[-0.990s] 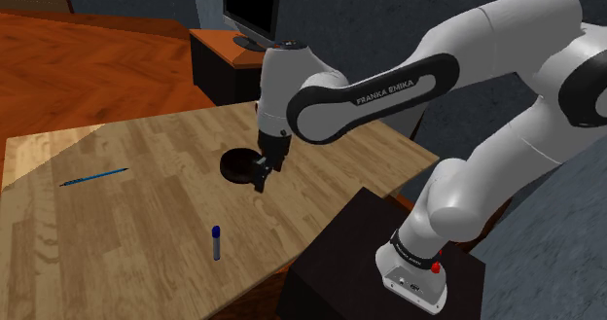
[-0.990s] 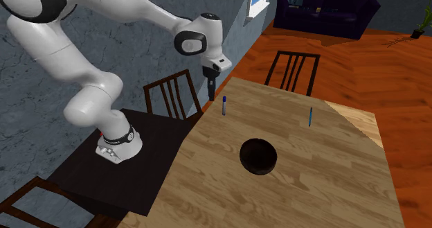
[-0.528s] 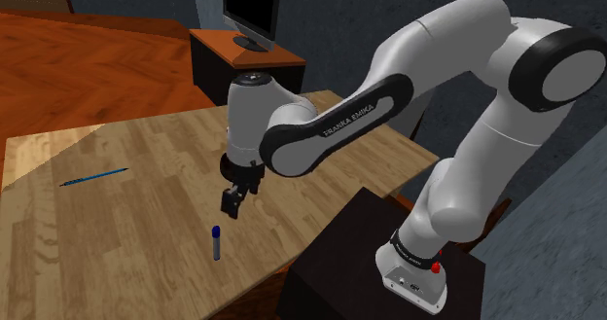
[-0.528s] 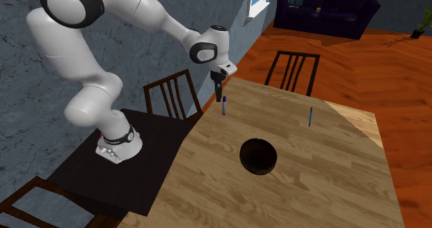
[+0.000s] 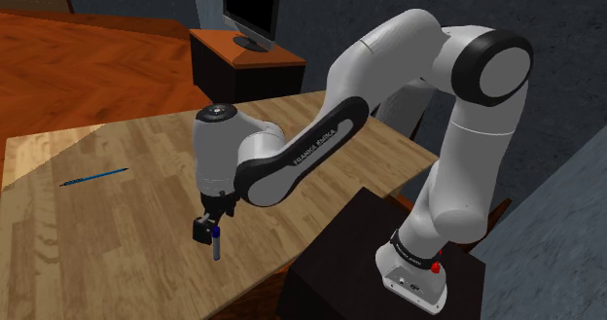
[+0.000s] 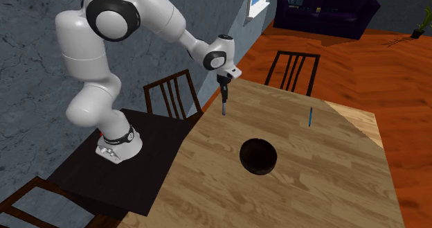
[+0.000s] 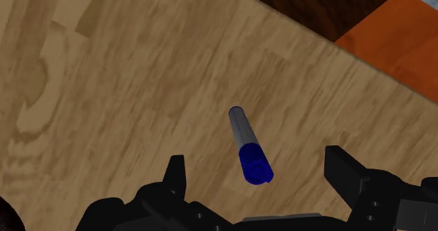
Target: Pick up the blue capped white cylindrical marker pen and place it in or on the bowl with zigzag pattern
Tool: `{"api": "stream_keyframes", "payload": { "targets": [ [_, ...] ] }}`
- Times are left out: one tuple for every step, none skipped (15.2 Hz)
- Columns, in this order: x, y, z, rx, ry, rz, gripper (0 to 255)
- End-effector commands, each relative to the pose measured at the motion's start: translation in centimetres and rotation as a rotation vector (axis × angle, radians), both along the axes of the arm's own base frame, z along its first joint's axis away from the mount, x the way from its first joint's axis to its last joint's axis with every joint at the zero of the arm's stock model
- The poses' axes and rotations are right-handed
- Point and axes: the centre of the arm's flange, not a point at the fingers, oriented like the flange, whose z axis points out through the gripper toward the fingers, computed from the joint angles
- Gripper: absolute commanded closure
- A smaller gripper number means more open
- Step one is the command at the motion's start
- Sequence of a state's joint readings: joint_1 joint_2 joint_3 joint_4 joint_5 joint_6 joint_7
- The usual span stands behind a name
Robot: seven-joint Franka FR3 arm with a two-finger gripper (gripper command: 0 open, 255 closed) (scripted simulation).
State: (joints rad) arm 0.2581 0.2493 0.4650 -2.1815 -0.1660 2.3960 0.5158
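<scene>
The marker pen (image 5: 216,246) is standing on the table (image 5: 107,250), the gripper (image 7: 256,159) hovering directly over it, the bowl (image 6: 258,156) sitting well apart from it.

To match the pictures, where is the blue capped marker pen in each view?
Shoulder view: marker pen upright, lower middle, just beside the gripper.
Second exterior view: marker pen upper middle, under the gripper.
Wrist view: marker pen between the open jaws, untouched.
Shared landmark: the gripper.

Soft, even light. Table (image 5: 117,201) well lit, paler patch at one corner; wall (image 6: 28,67) dim; stand (image 5: 340,240) dark; mild sheen on arm (image 5: 321,143).
</scene>
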Motion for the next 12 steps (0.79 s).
{"api": "stream_keyframes", "payload": {
  "targets": [
    [0.2,0.4,-1.3,0.0,-0.001,0.0,0],
    [0.2,0.4,-1.9,0.0,-0.001,0.0,0],
    [0.2,0.4,-2.4,0.0,-0.001,0.0,0],
    [0.2,0.4,-2.9,0.0,-0.001,0.0,0],
    [0.2,0.4,-3.4,0.0,-0.001,0.0,0],
    [0.2,0.4,-3.7,0.0,-0.001,0.0,0],
    [0.2,0.4,-3.7,0.0,0.0,0.0,0],
    [0.2,0.4,-3.7,0.0,-0.001,0.0,0],
    [0.2,0.4,-3.7,0.0,-0.001,0.0,0],
    [0.2,0.4,-3.7,0.0,-0.001,0.0,0],
    [0.2,0.4,-3.7,0.0,-0.001,0.0,0],
    [0.2,0.4,-3.7,0.0,-0.001,0.0,0]
  ]
}}
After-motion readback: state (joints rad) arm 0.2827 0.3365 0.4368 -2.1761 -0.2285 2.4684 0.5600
